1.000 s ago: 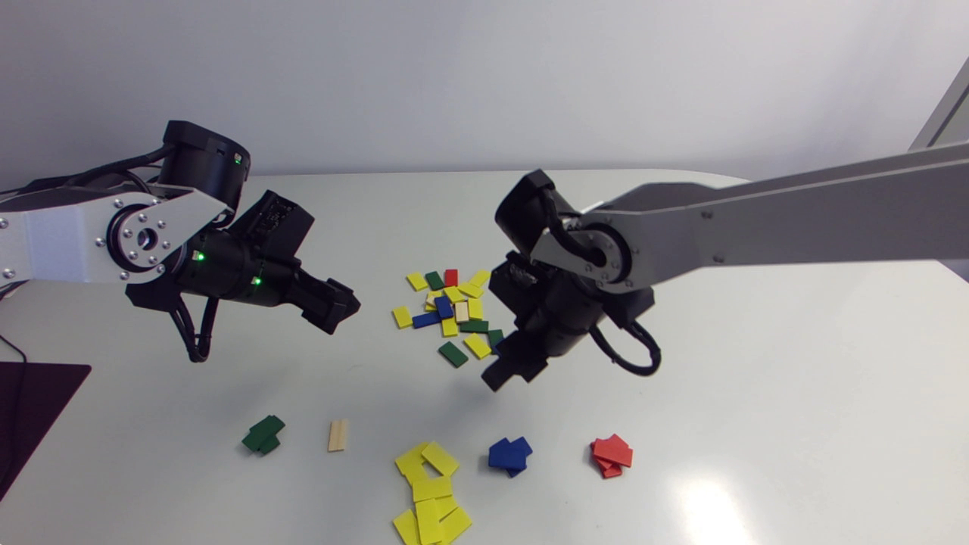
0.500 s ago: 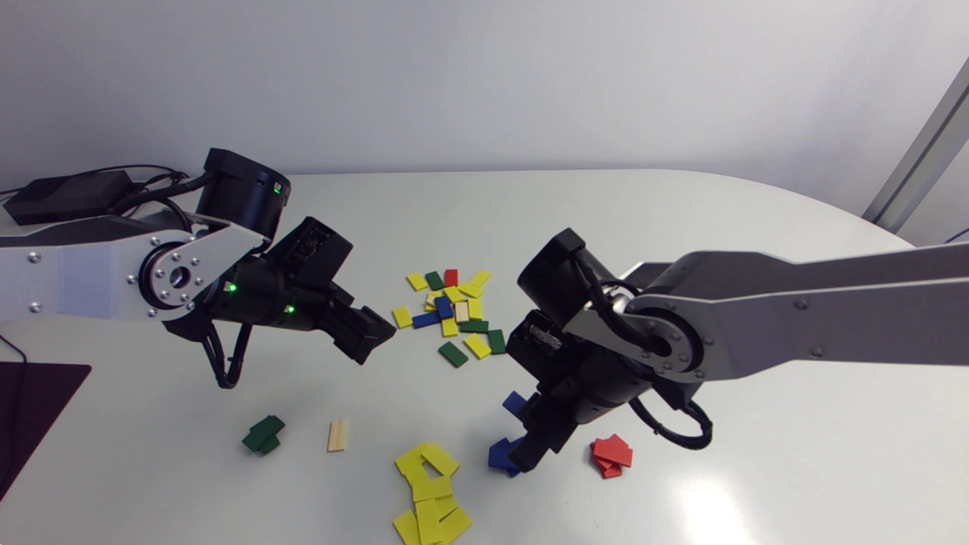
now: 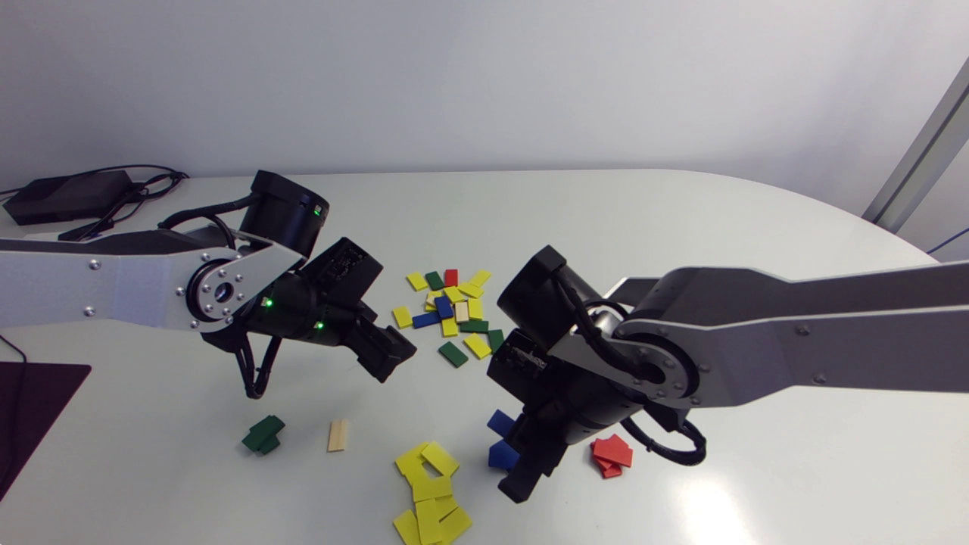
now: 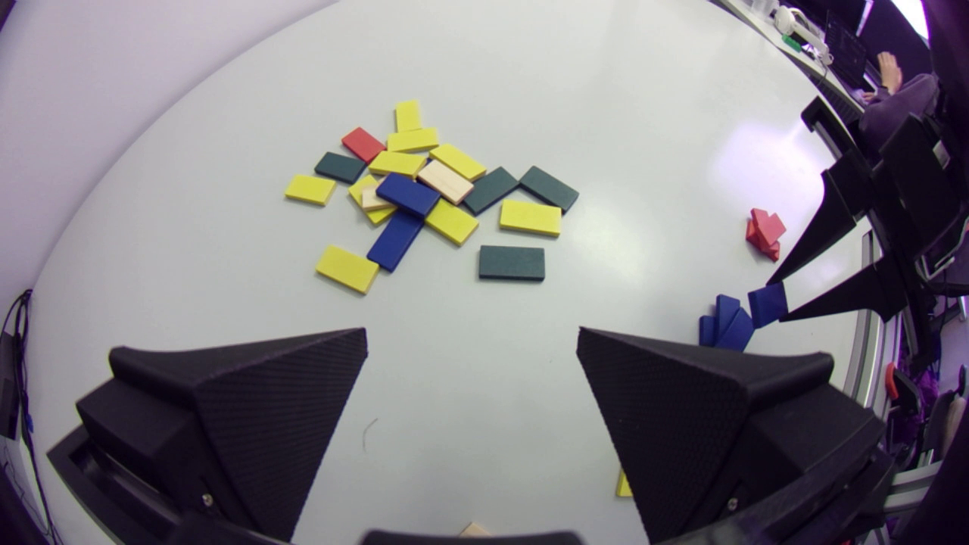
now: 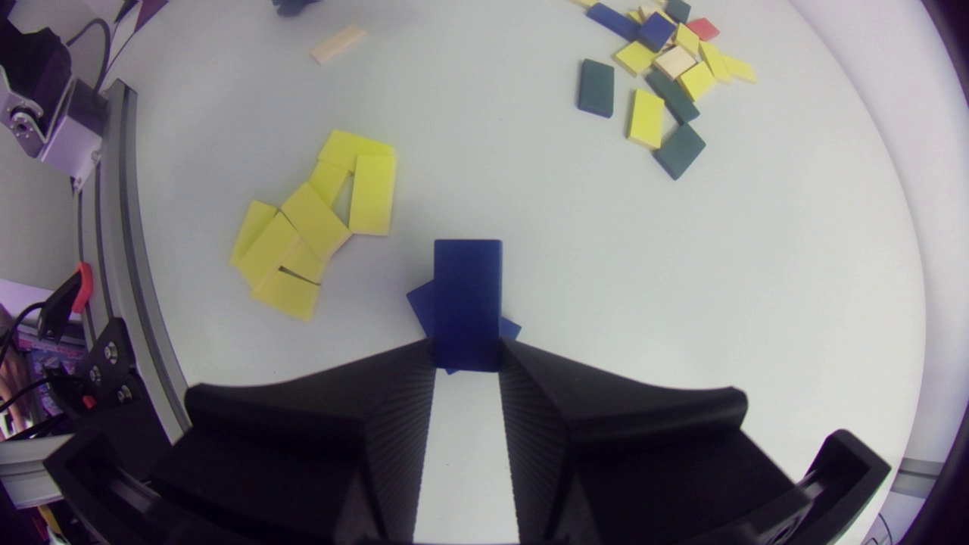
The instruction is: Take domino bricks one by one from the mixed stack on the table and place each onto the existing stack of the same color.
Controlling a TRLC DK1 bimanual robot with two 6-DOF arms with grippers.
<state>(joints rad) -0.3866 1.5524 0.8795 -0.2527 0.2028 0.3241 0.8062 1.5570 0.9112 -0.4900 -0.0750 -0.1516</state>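
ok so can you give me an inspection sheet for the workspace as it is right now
surface: white table, glare patch near its front right
job's things: mixed pile; green stack; wooden brick; yellow stack, spread out; blue stack; red stack
clutter: dark mat at the left edge
grippers: left gripper open, empty; right gripper shut on blue brick over the blue stack
cables: left arm's cable loop and right arm's cable loop hang under the wrists
surroundings: a person and equipment beyond the table
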